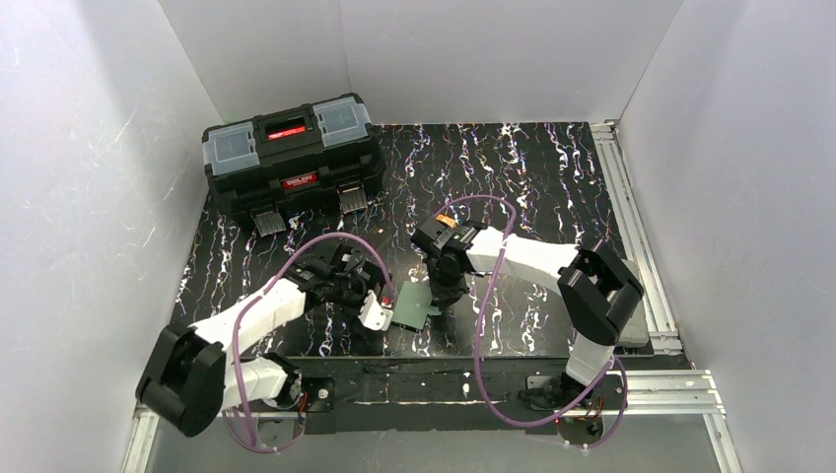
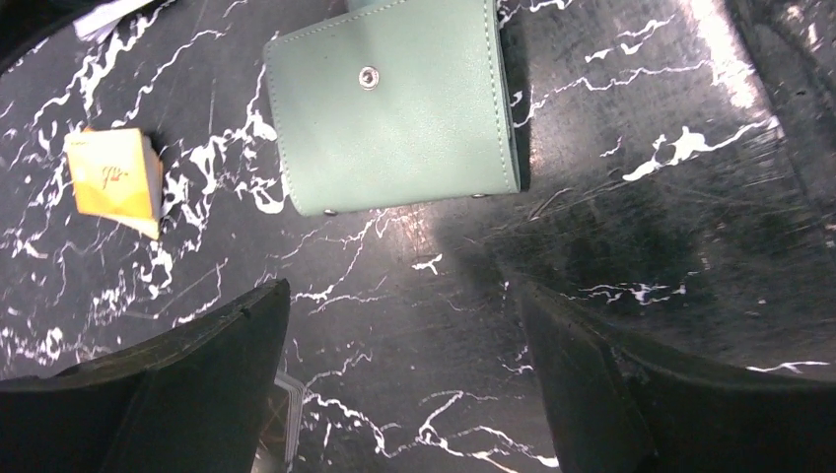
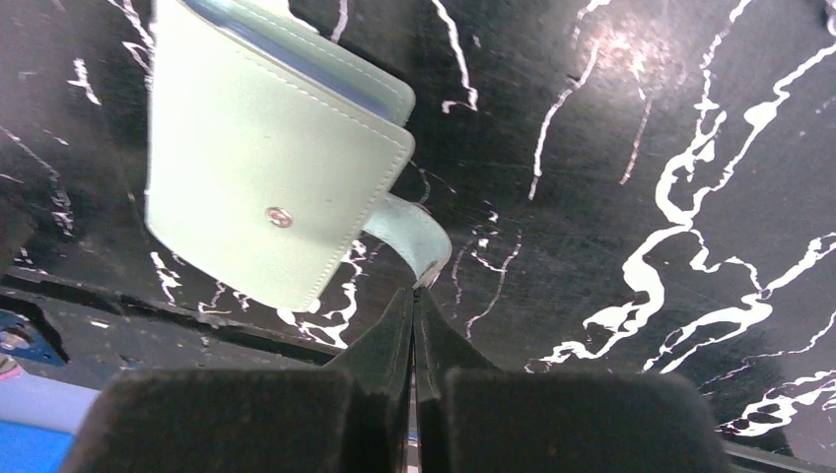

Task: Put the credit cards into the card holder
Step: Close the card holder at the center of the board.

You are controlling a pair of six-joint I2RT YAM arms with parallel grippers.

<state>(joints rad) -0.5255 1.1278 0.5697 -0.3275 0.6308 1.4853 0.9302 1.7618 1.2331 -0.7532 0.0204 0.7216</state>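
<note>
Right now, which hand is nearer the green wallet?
Right. The right hand, shut, has its tips at the end of the wallet's snap tab. The left hand is open and hovers short of the wallet, with table showing between them.

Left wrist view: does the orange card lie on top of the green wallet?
No, the orange card lies beside the wallet, with bare table between them.

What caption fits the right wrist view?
Right gripper pinching the card holder by its snap tab on marbled table.

Black toolbox (image 1: 293, 163) with red label, well beyond the left pincer (image 2: 402, 291), on white-veined black bench (image 1: 552, 177)
</note>
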